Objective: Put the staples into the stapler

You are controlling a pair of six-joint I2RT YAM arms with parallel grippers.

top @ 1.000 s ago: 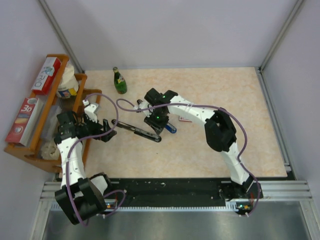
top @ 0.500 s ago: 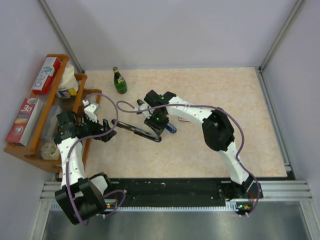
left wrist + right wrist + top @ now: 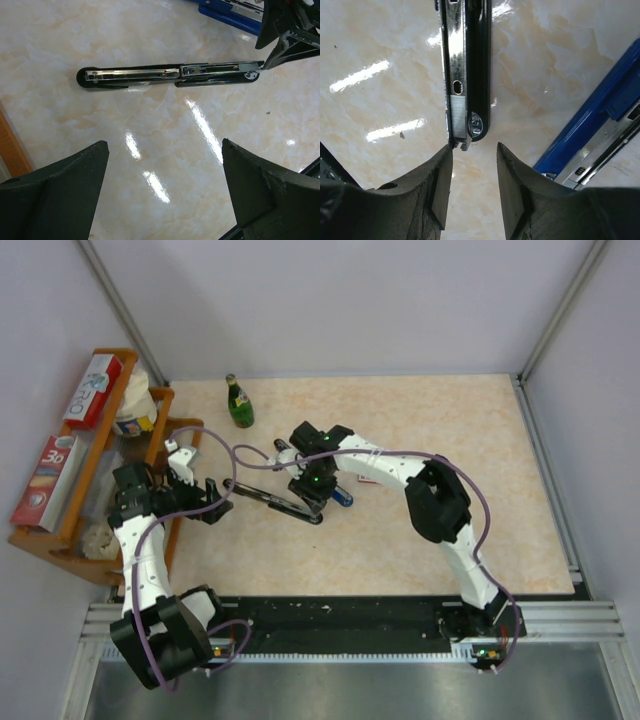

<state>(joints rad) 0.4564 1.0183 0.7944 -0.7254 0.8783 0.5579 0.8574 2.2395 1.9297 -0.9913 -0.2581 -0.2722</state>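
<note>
A black stapler [image 3: 280,502] lies folded out flat on the table, its shiny metal channel facing up [image 3: 165,76]. My right gripper [image 3: 312,494] stands at its right end with narrowly open jaws and nothing between them [image 3: 474,150]. One of its fingertips [image 3: 445,160] touches the end of the channel, where a grey ribbed block [image 3: 456,116] sits. My left gripper [image 3: 214,500] hovers wide open and empty [image 3: 164,146] to the left of the stapler. A sliver of the white and red box of staples [image 3: 366,479] shows under the right arm.
A blue stapler [image 3: 342,496] [image 3: 600,125] lies just right of the black one. At the back left stands a green bottle [image 3: 238,402]. Along the left edge is a wooden rack [image 3: 90,480] holding boxes and a cup. Purple cables loop over both arms.
The right arm has edged slightly left along the stapler's end and its jaws have widened a touch. The left arm has not moved.
</note>
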